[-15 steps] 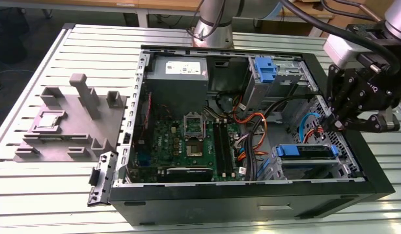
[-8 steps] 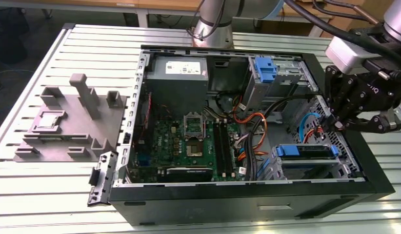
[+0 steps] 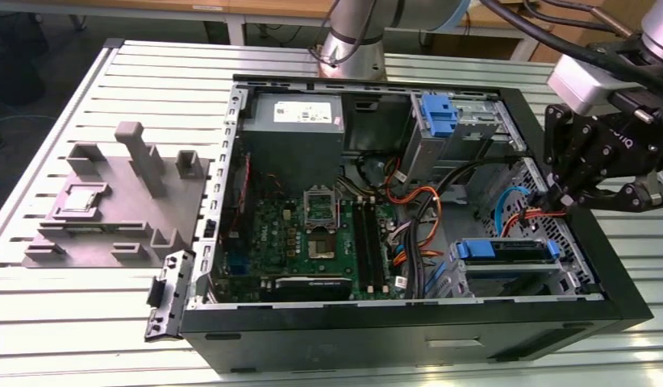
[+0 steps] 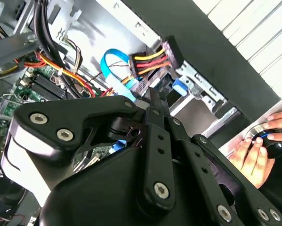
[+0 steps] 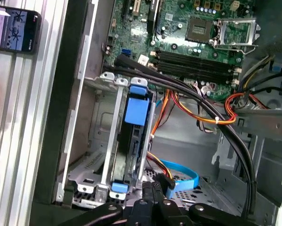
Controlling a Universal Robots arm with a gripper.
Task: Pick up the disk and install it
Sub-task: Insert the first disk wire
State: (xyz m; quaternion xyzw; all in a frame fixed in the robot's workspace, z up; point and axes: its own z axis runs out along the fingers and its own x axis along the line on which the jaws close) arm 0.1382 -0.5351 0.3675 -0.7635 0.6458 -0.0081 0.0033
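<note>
Black linkage of my gripper sits closest in the second wrist view, its fingers drawn narrow with nothing between them, tips down by the blue cable and the power plug. I judge the disk already seated on edge in its metal cage (blue frame showing at both ends). It lies just ahead of my fingertips, its long axis running away from them toward the green board. On the exterior view's right, I hang over that corner of the case.
</note>
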